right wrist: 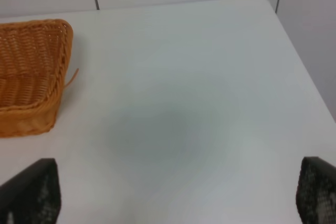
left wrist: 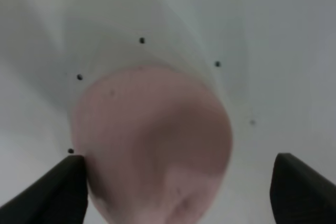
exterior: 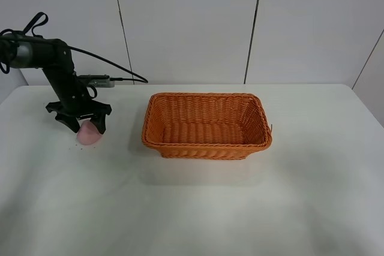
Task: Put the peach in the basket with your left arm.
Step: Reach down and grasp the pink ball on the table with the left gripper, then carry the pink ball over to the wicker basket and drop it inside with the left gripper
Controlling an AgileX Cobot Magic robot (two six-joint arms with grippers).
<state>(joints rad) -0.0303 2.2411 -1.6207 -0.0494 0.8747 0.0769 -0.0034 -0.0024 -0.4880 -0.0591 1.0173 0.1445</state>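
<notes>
The pale pink peach (exterior: 90,135) lies on the white table (exterior: 198,208) at the far left. My left gripper (exterior: 86,124) stands right over it, open, with its black fingers (exterior: 100,125) spread on either side. In the left wrist view the peach (left wrist: 152,145) fills the middle between the two fingertips (left wrist: 52,195); my left gripper (left wrist: 178,195) is not closed on it. The orange wicker basket (exterior: 207,146) stands in the middle of the table, to the right of the peach, with nothing in it. My right gripper (right wrist: 173,195) is open and holds nothing.
The basket's corner (right wrist: 31,77) shows in the right wrist view, apart from the right gripper. A white panelled wall (exterior: 192,22) runs behind the table. Black cables (exterior: 108,64) trail from the left arm. Small dark marks (left wrist: 142,40) dot the table around the peach.
</notes>
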